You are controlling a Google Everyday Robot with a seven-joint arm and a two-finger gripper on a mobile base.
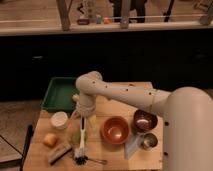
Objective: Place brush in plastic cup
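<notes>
One gripper (84,112): low over the surface (105,111), at the handle end of the brush (82,141).
Jaws: spread or pinching, cannot tell.
Brush axis: runs from the jaws toward the near edge, bristle head farthest.
Plastic cup (75,136): just beside mid-handle, on its left in view.
Next move, judged: short shift sideways, head down into cup.

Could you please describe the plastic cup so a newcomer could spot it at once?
On the wooden table, look left of the orange bowl, below the gripper. The plastic cup stands there by the brush; it is small and pale green, unlike the white cup farther left.
</notes>
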